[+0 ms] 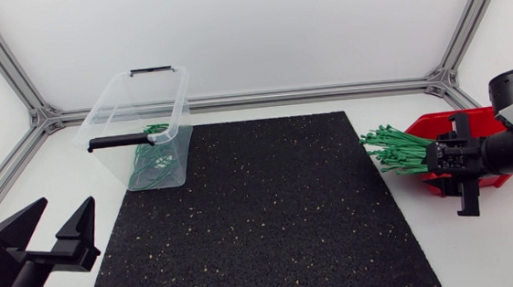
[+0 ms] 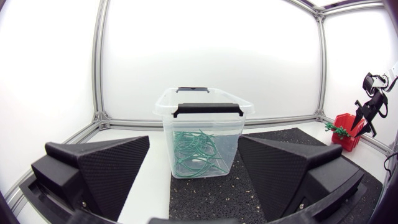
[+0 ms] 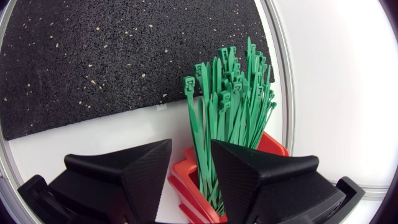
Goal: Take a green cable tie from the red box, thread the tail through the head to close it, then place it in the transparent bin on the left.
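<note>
A bundle of green cable ties [image 1: 395, 149] sticks out of the red box [image 1: 477, 122] at the table's right, fanning toward the mat. My right gripper [image 1: 452, 161] hangs over the box's near end. In the right wrist view its fingers stand a narrow gap apart [image 3: 191, 152], and a few cable ties [image 3: 233, 93] run down between them into the red box [image 3: 186, 182]; no grip shows. The transparent bin [image 1: 136, 125] with black handles stands at the back left and holds looped green ties [image 1: 153, 165]. My left gripper [image 1: 55, 234] rests open and empty at the front left, facing the bin [image 2: 202, 134].
A black speckled mat [image 1: 262, 216] covers the middle of the white table. Aluminium frame bars run along the back and side edges. In the left wrist view the red box [image 2: 345, 127] shows far off beyond the mat.
</note>
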Available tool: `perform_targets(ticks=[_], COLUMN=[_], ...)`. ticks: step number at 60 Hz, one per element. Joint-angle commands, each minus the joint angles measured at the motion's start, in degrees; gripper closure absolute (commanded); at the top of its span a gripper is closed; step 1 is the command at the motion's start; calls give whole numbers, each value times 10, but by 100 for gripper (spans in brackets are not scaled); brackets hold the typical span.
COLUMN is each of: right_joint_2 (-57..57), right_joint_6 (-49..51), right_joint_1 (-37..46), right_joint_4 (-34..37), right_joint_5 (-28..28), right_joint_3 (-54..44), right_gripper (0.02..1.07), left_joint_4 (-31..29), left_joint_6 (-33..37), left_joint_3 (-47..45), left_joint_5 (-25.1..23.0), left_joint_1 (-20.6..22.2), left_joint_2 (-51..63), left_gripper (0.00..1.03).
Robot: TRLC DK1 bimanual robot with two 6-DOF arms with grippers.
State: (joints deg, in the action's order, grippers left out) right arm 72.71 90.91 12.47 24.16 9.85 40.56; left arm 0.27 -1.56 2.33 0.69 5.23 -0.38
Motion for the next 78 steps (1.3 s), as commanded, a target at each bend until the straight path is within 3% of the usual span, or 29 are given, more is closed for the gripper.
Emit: perform_targets(ticks=[1,29,40,46,78], right_joint_2=[13,51,50,53,16], right_joint_6=[1,-17,-19,-27,-26], right_joint_1=[-6,-10,-10,-10,13], right_joint_4=[-1,-44,-24,9,74], right_joint_5=[3,-16,-15,-5,26], right_joint_3=[4,0,14,30,80], right_gripper=[74,86,91,99,100], left_joint_4=[-12,-12,-12,-12,-12], left_joint_6=[-14,-14,-14,-15,-15], left_joint_3=[-22,-22,-22,-22,-22], left_joint_5=[-2,-2,-3,-2,-2], left_joint_1=[1,5,6,7,9], left_joint_2=[-1,-1,-1,-1,-1], left_gripper=[4,4,4,4,4])
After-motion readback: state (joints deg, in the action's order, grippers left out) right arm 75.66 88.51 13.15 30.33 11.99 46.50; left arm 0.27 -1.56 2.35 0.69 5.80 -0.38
